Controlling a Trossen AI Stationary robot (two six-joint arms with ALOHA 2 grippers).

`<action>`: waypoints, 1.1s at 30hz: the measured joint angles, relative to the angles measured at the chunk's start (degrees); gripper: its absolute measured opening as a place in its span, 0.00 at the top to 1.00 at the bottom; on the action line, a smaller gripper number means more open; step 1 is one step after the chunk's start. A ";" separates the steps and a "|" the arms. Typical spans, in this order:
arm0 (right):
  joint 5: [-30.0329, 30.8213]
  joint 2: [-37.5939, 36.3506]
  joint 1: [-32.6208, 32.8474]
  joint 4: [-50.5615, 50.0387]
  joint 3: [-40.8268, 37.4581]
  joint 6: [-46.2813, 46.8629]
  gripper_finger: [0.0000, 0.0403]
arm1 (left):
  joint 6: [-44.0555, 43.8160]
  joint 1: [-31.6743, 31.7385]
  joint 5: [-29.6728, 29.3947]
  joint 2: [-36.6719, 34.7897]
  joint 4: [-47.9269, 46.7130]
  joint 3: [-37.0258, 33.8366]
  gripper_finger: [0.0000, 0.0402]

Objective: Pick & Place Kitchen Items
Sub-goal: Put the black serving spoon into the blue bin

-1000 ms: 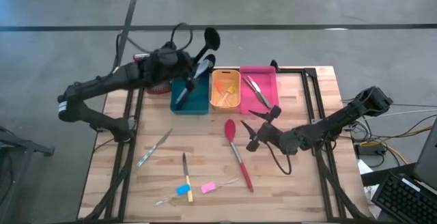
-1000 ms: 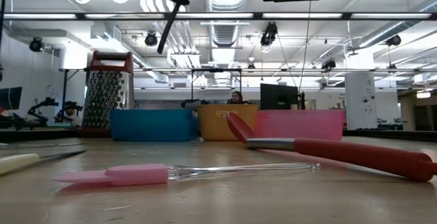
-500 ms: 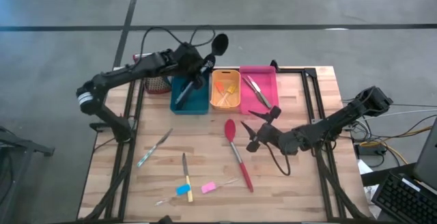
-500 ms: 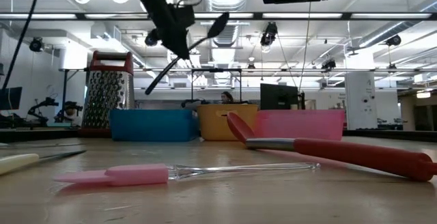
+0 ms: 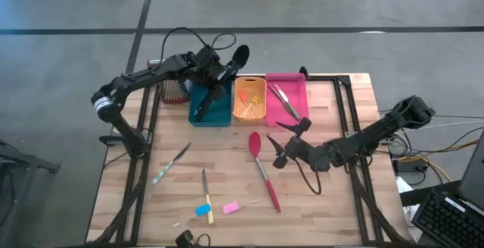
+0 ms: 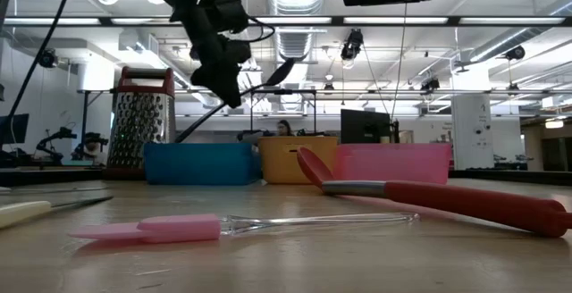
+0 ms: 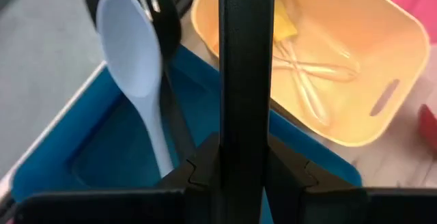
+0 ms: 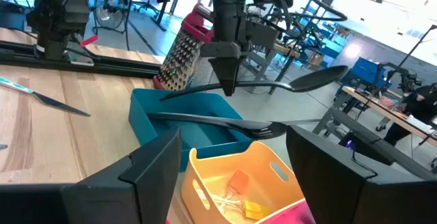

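High view: black spoon (image 5: 231, 60) is pinched mid-handle by the left pincer (image 5: 215, 72) above the teal bin (image 5: 221, 116), at the desk's far edge, bowl end jutting past the desk. Judged light, stiff and smooth; a mid-handle hold is likely to pivot, so a hold nearer the balance point is advised. Teal bin is seen to hold a grey-blue spoon (image 7: 136, 53) and a black slotted spatula (image 7: 160, 5), leaning. Orange bin (image 5: 240, 112) carries small yellow and orange pieces; pink bin (image 5: 296, 89) carries metal tools (image 5: 284, 100). Right pincer (image 5: 280, 144), spread wide and holding nothing, waits beside the red spoon (image 5: 263, 171) lying mid-desk.
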 joint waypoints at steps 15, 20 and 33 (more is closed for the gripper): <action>0.04 0.00 0.00 -0.03 0.00 0.02 0.45 | -0.38 3.78 3.41 3.75 2.04 -4.24 0.80; 0.07 0.02 0.00 -0.13 0.00 -0.15 0.45 | -0.83 5.50 6.71 5.82 2.27 -4.31 0.80; 0.13 0.02 0.00 -1.25 0.00 0.03 0.37 | -2.27 8.07 8.56 9.11 2.87 -4.31 0.80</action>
